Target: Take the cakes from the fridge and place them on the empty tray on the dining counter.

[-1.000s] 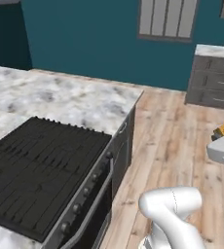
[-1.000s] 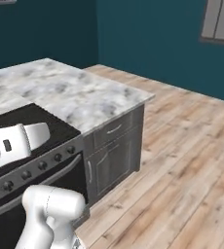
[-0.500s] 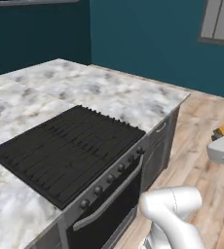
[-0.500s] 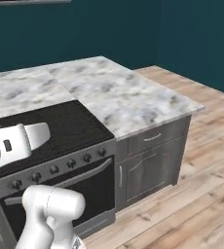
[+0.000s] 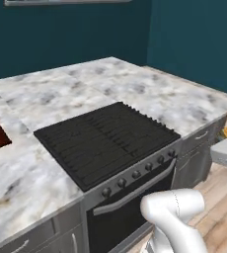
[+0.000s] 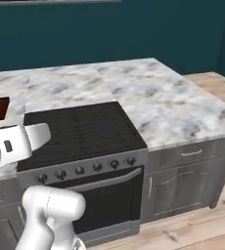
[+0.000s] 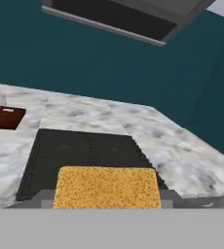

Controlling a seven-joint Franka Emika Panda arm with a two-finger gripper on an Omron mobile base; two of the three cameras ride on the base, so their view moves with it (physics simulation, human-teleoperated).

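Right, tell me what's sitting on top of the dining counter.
On the dining counter sit the black cooktop and a dark brown tray at its far end. The yellow-orange cake in the gripper hides part of the cooktop in the hand view.

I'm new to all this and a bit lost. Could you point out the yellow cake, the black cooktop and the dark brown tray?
yellow cake (image 7: pixel 106 187): hand view, middle of its speckled top.
black cooktop (image 5: pixel 105 141): left base view, centre of the grates.
dark brown tray (image 7: pixel 4 117): hand view, its flat middle.

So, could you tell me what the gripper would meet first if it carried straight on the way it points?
Holding the yellow-orange squarish cake, it points over the black cooktop on the marbled island top; probably the teal wall beyond, though depth is unclear.
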